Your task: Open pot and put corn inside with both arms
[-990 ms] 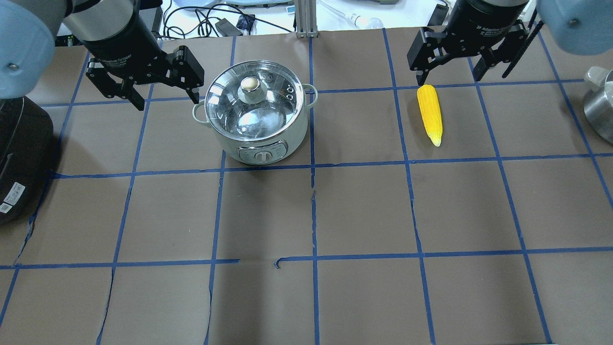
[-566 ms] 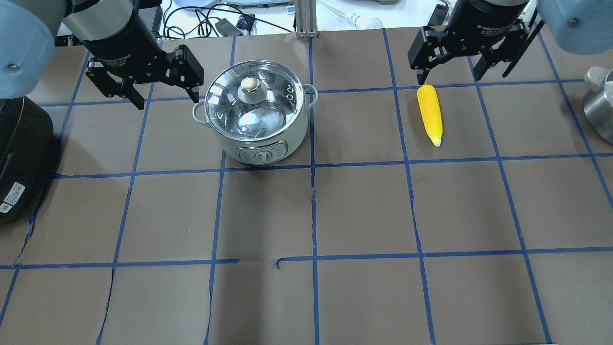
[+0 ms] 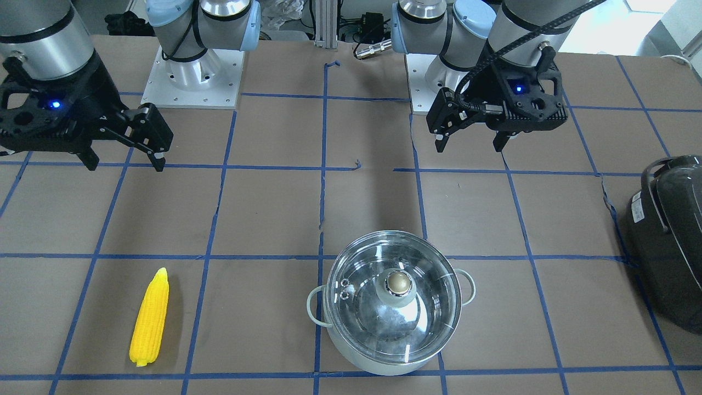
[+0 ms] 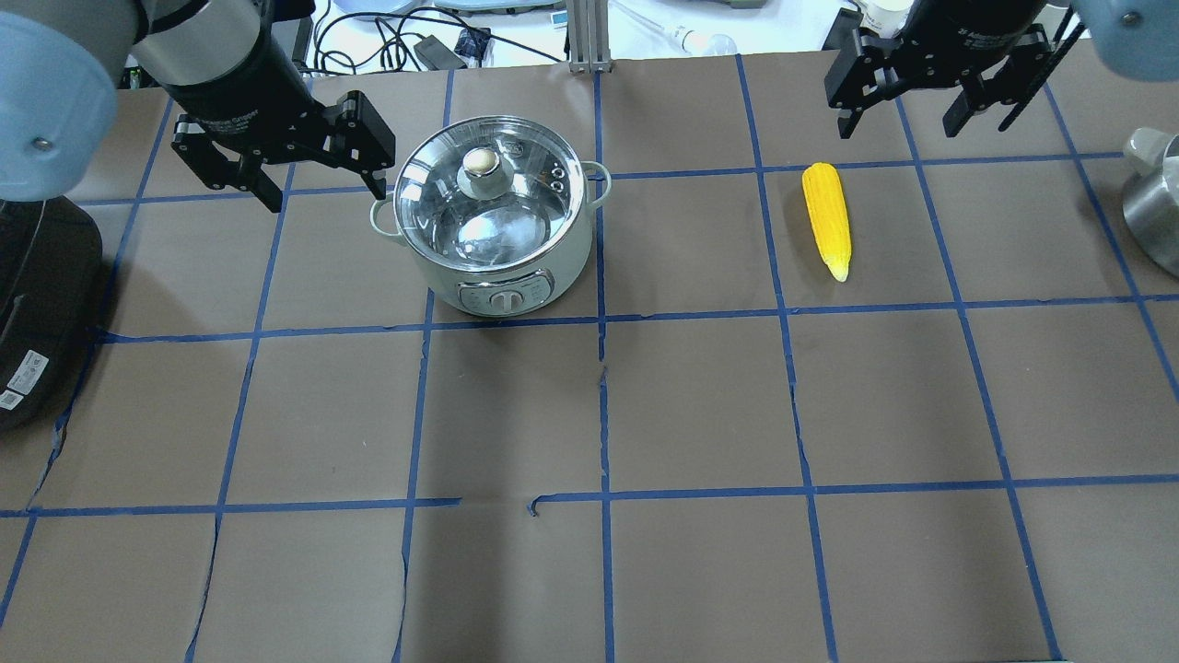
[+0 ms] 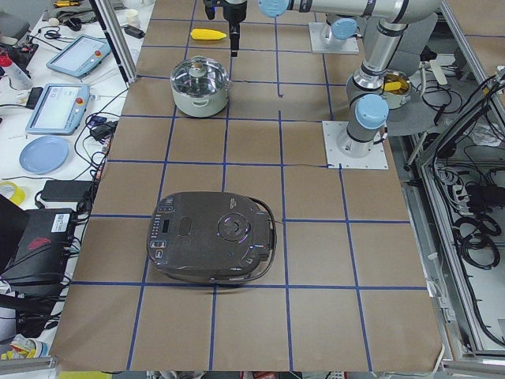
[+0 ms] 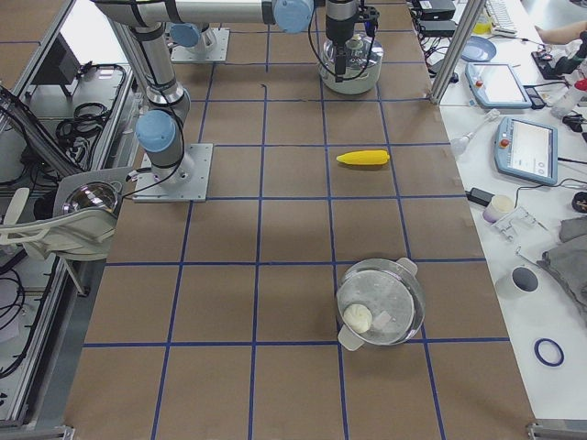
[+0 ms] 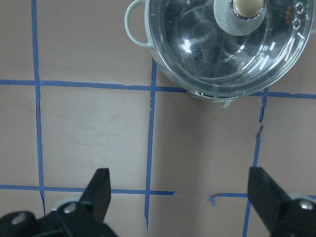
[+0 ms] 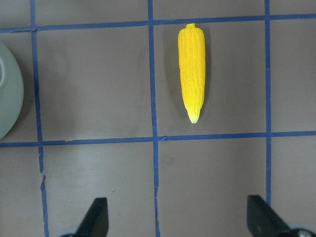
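Our left gripper hangs raised over the table, its fingers spread wide and empty, apart from the pot. Our right gripper is spread too, gripping nothing, clear of the corn. White print on both wrists reads, as far as we can make out, "Adaptive Gripper". The pot stands with its glass lid on and brass knob up; we cannot read its front panel. The corn lies flat, well apart to the pot's right. A black appliance carries a white label, illegible.
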Robot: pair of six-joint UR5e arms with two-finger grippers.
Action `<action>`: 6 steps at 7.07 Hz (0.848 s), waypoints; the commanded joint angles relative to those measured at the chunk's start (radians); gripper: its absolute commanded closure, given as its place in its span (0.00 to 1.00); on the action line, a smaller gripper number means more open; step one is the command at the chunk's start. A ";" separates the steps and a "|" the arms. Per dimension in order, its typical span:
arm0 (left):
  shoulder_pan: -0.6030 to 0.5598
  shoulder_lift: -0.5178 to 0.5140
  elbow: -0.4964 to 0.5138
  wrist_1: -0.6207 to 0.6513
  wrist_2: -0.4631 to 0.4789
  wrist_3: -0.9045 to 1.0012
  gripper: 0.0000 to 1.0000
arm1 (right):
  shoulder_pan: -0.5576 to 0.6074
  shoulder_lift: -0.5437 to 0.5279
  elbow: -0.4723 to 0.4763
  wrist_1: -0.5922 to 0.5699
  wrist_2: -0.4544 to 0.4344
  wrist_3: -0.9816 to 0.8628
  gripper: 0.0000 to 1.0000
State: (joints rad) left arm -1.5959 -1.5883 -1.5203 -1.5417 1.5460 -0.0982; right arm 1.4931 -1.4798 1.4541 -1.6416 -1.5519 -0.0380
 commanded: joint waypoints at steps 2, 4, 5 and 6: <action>-0.006 0.004 -0.004 -0.003 0.009 0.005 0.00 | -0.019 0.111 -0.017 -0.111 -0.008 -0.014 0.00; 0.007 -0.062 -0.001 -0.003 -0.006 0.005 0.00 | -0.019 0.218 -0.020 -0.234 -0.017 -0.026 0.00; 0.007 -0.128 0.026 0.018 -0.007 -0.005 0.00 | -0.019 0.252 -0.015 -0.245 -0.057 -0.026 0.00; 0.004 -0.235 0.052 0.132 -0.050 -0.008 0.00 | -0.019 0.288 -0.006 -0.294 -0.066 -0.028 0.00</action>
State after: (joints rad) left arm -1.5907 -1.7143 -1.4962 -1.5025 1.5290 -0.1001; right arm 1.4742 -1.2392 1.4399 -1.8842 -1.5965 -0.0642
